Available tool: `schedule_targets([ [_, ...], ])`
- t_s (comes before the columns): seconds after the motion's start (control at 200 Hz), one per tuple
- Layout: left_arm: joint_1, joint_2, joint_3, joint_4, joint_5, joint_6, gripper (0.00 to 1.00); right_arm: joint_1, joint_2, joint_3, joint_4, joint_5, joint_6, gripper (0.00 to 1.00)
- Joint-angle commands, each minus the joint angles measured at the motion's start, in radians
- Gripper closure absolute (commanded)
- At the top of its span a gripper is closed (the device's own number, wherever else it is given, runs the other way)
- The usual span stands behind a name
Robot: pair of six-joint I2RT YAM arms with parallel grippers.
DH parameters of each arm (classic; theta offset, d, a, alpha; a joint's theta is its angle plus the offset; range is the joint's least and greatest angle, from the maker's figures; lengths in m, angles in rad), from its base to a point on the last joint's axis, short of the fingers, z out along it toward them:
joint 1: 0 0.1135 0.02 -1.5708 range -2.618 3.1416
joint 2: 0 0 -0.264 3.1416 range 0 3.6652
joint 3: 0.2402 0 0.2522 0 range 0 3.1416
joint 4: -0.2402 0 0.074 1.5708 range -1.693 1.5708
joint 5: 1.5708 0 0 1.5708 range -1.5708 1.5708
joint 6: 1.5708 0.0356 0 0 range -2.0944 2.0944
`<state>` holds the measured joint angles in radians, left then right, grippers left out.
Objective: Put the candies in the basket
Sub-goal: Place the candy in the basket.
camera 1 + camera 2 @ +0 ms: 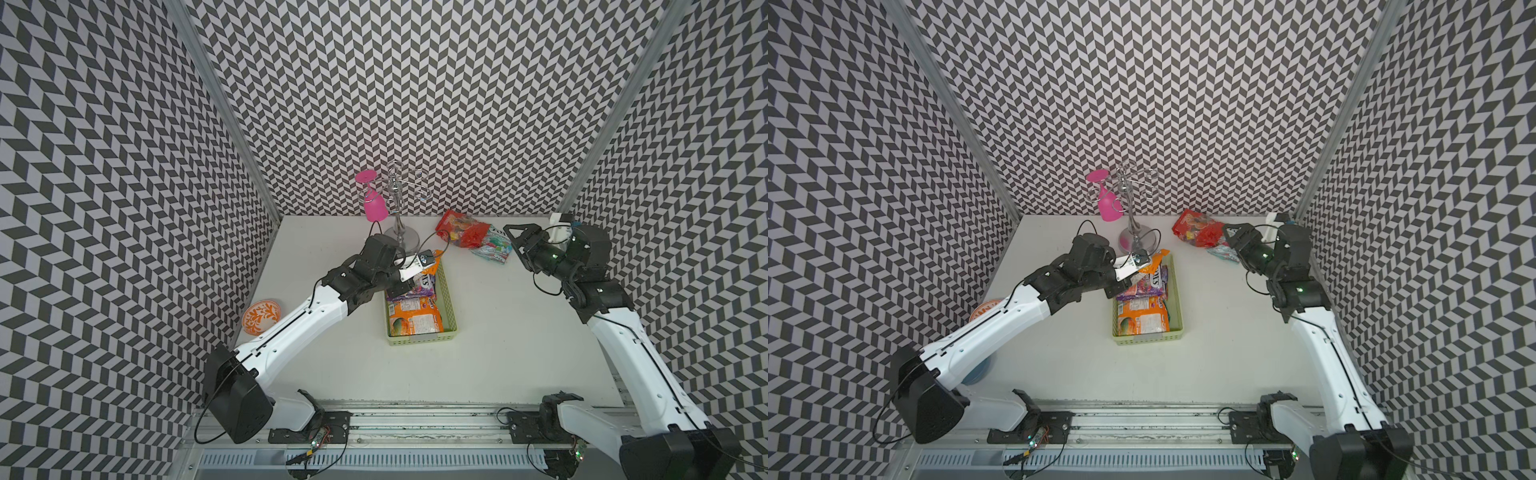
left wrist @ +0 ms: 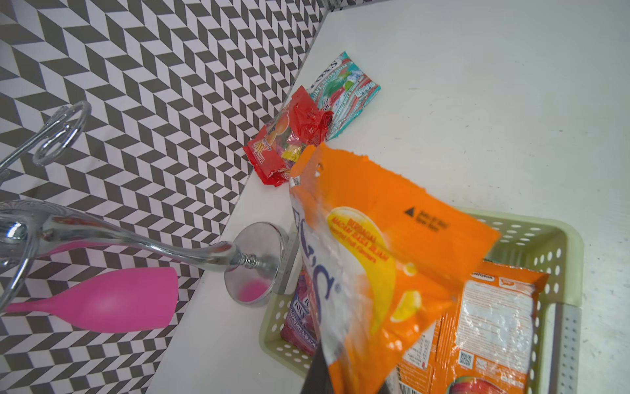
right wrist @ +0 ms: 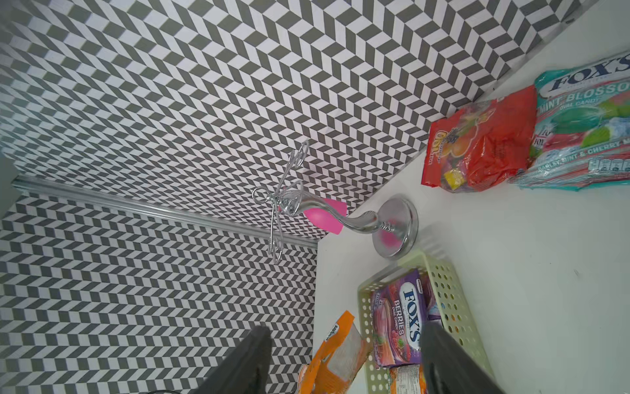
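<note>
The left gripper (image 1: 402, 287) is clamped on one end of an orange candy bag (image 2: 392, 245), holding it tilted over the pale-green basket (image 1: 448, 299). A purple bag (image 3: 402, 317) and a second orange bag (image 1: 415, 320) already lie inside. The film looks light, floppy and slick, with loose sweets that shift, so a flat sealed edge is probably the safest hold. A red bag (image 1: 463, 228) and a teal bag (image 1: 494, 246) overlap on the table (image 1: 498, 332). Near them, the right gripper (image 3: 342, 327) has its jaws apart and empty. A chrome stand (image 1: 400, 232) sits just beside the basket.
</note>
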<state>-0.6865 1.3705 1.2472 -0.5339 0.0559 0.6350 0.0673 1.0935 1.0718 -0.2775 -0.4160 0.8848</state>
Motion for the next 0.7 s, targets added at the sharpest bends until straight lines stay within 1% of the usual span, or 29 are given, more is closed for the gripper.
schedule_targets([
  [0.0,-0.023,-0.026,0.006,-0.067,-0.084,0.015,1.00,-0.008,-0.035,-0.001,0.000,0.076,-0.227,0.21],
  [0.08,-0.042,-0.025,-0.006,-0.082,-0.105,0.019,1.00,-0.008,-0.052,-0.030,0.025,0.118,-0.314,0.17],
  [0.22,-0.075,-0.010,-0.015,-0.092,-0.199,0.028,1.00,-0.008,-0.092,-0.102,0.041,0.211,-0.446,0.10],
  [0.33,-0.100,-0.007,-0.026,-0.080,-0.252,0.048,1.00,0.010,-0.132,-0.184,0.082,0.262,-0.511,0.05],
  [0.401,-0.110,0.001,-0.025,-0.083,-0.284,0.050,1.00,0.017,-0.160,-0.233,0.110,0.272,-0.531,0.01],
  [0.496,-0.126,0.002,-0.046,-0.073,-0.308,0.067,1.00,0.050,-0.189,-0.296,0.159,0.301,-0.575,0.01],
  [0.586,-0.150,0.014,-0.070,-0.059,-0.335,0.081,1.00,0.095,-0.202,-0.319,0.179,0.346,-0.623,0.01],
  [0.696,-0.175,0.030,-0.104,-0.038,-0.354,0.092,1.00,0.117,-0.220,-0.343,0.199,0.394,-0.635,0.01],
])
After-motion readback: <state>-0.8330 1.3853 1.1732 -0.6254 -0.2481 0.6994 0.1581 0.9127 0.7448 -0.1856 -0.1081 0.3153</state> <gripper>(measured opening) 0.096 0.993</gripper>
